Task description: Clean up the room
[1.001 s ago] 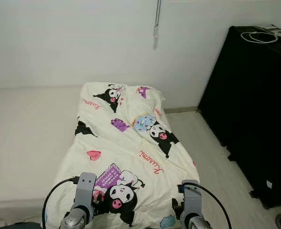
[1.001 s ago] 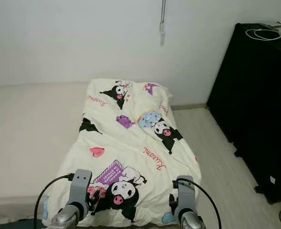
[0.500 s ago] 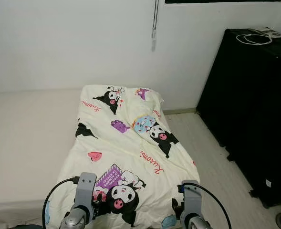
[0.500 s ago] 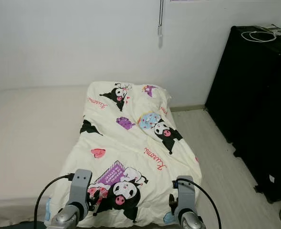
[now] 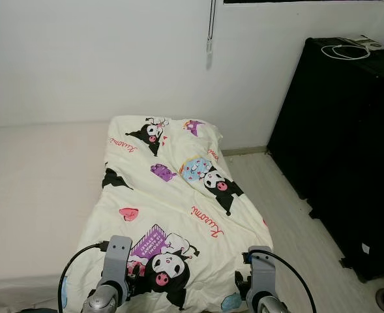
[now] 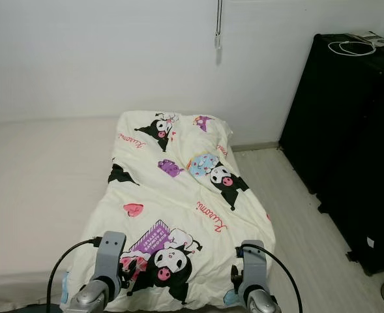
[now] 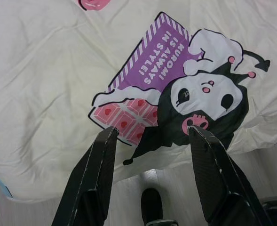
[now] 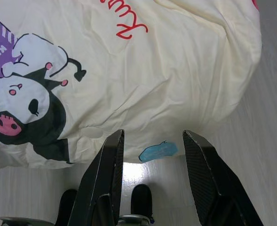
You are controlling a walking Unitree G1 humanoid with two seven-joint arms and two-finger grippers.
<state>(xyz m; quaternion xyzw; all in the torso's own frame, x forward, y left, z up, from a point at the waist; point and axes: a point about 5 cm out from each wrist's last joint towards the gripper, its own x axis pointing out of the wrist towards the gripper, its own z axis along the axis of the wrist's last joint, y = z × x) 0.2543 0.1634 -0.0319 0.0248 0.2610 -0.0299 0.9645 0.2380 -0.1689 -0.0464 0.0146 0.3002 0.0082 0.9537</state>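
I had both arms raised over the near end of the quilt [image 5: 172, 208], the left gripper [image 7: 152, 136] and right gripper [image 8: 150, 141] each spread wide and holding nothing. The quilt lay lengthwise along the right side of the mattress [image 5: 35, 189], its near edge hanging toward the floor [image 5: 296, 235]. As I judged it, tidying had barely started: the quilt was rumpled and unfolded.

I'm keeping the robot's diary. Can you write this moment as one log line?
scene: cartoon-print quilt spread on mattress | left gripper: open above quilt's near edge | right gripper: open above quilt's near edge | nothing held
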